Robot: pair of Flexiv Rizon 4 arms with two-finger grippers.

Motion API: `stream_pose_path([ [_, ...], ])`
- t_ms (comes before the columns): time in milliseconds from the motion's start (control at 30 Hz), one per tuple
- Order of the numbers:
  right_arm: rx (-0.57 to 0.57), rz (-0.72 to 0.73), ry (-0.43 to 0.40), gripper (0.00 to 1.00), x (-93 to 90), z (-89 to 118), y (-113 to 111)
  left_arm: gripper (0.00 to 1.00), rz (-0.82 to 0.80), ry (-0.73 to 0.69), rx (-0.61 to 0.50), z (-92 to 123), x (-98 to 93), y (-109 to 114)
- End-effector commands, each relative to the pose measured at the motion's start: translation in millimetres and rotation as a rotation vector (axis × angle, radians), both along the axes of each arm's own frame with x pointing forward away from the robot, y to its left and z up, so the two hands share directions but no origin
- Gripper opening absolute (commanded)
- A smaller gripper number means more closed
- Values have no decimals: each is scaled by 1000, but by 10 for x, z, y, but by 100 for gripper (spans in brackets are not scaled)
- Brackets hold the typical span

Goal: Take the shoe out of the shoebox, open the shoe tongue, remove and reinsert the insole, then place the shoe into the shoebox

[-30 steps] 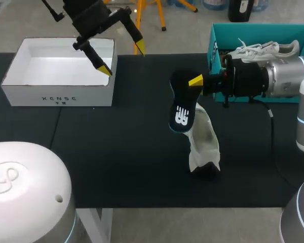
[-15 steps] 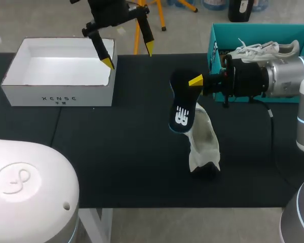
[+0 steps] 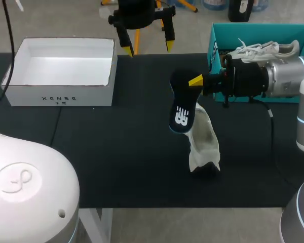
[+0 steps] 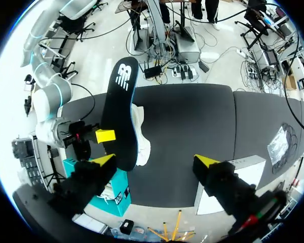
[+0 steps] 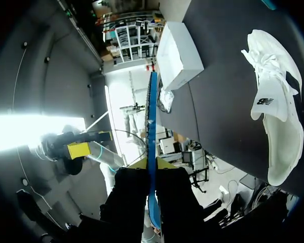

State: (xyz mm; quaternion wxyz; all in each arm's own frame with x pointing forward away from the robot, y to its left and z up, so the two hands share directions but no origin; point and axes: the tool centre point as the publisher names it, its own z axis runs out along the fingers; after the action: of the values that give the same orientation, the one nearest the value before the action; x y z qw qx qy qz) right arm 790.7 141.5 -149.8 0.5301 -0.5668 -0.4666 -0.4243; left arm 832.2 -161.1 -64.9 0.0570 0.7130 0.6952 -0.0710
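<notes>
At ten o'clock on the desk [image 3: 116, 162] the white box [image 3: 58, 93] sits empty (shoe already out), and the left pincer [image 3: 148, 48] hangs apart at twelve. Centre: the insole [image 3: 181, 109] is out, clamped in the right pincer [image 3: 193, 81] above the shoe [image 3: 203, 142]. Reinserting and boxing are left. At two o'clock the teal box [image 3: 215, 40] holds another shoe [image 3: 263, 50], clear of the route, I judge.

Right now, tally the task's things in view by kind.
Boxes: 2, open white cardboard box, teal cardboard shoebox
Shoes: 2, white fabric sneaker lying loose, white laced sneaker inside the teal shoebox
Insoles: 1, flat black insole
Total: 5
</notes>
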Motion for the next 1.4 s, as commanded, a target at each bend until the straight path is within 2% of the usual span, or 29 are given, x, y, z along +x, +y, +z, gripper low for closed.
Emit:
stream_pose_path([
  [33, -2, -2, 1, 0, -6, 0, 12, 100, 22, 16, 145, 75, 34, -69],
  [267, -6, 2, -4, 0, -19, -6, -20, 100, 90, 66, 110, 75, 73, -4],
  [500, -18, -25, -3, 0, -62, -23, -198, 100, 84, 70, 104, 51, 57, -23],
  [967, -37, -11, 14, 0, -60, -15, -167, 100, 84, 70, 104, 51, 57, -23],
  [1033, -37, -11, 14, 0, -60, -15, -167, 100, 125, 90, -42, 166, 50, 117],
  [1133, -37, -11, 14, 0, -60, -15, -167, 100, 153, 120, -231, 176, 4, 416],
  [1200, -37, -11, 14, 0, -60, -15, -167, 100, 185, 138, -413, 113, -55, 699],
  [1333, -37, -11, 14, 0, -60, -15, -167, 100, 220, 187, -685, -41, -180, 1089],
  [1400, -37, -11, 14, 0, -60, -15, -167, 100, 226, 201, -768, -140, -253, 1206],
])
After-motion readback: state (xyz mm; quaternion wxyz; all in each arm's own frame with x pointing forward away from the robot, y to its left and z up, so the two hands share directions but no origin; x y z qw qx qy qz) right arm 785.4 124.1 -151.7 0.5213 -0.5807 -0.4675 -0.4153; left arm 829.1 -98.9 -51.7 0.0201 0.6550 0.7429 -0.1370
